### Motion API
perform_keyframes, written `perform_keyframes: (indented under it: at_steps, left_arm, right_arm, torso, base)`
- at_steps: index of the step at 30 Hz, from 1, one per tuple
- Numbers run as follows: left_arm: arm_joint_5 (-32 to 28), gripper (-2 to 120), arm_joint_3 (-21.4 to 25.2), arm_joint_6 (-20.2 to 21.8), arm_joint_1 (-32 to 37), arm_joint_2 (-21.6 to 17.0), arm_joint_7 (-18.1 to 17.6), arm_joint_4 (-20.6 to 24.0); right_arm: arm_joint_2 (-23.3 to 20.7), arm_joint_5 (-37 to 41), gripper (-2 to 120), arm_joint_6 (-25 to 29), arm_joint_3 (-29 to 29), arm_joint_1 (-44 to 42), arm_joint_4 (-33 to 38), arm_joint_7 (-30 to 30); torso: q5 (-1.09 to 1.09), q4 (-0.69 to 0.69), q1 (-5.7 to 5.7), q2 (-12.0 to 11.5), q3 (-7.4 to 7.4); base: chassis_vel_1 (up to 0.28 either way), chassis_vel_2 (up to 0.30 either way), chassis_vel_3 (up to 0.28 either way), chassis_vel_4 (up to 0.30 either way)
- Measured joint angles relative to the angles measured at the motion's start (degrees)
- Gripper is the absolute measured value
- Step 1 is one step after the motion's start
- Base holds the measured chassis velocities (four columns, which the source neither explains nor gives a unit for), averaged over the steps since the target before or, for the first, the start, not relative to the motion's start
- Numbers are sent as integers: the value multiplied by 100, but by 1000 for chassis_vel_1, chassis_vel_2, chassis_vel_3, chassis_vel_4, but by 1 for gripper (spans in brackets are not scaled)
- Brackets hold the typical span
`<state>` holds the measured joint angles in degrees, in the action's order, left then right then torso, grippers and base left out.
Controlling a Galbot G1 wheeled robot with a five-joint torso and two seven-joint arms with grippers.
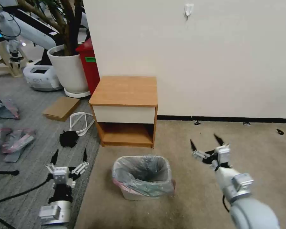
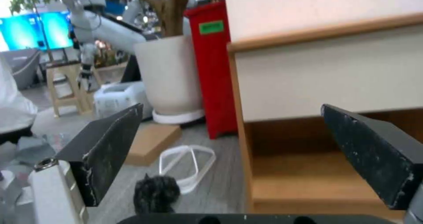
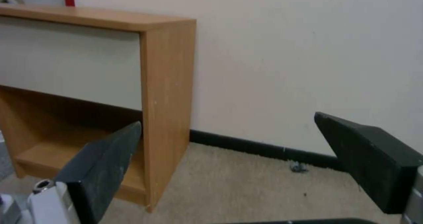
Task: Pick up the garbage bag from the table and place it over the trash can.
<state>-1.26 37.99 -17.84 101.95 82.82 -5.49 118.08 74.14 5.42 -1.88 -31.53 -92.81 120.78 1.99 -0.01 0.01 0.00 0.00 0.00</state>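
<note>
**Bag lines the can, both tools released**

Head view: the garbage bag is draped over the trash can on the floor, near the desk; left tool and right tool flank it, apart, fingers spread. Left wrist view: red bin, plant pot. Right wrist view: desk's right side, wall.

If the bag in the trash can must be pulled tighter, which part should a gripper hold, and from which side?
Probably the garbage bag where it hangs loose over the trash can rim, at the corner nearest the right gripper. There the film bunches outside the wall, so open fingers coming down from above could pinch it.
</note>
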Motion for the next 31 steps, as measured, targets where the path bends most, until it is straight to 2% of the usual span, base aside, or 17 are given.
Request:
perform_keyframes:
  at_steps: [7,15,31]
  left_arm:
    - [107,100,-90,-190,-134,202,-31,-396]
    - [130,100,-109,-236,-202,269,-45,-461]
    - [138,100,-106,-229,-205,326,-49,-485]
  right_arm:
    - [271,-260,100,203,85,-115,-304,-190]
    - [416,-364,100,247,-21,-130,-387,-411]
    - [434,-358,100,262,-54,-123,-397,-427]
  torso:
    - [1,-1,0,0,0]
    - [1,-1,0,0,0]
    - [1,-1,0,0,0]
  base:
    - [0,0,0,0]
    - [0,0,0,0]
    - [0,0,0,0]
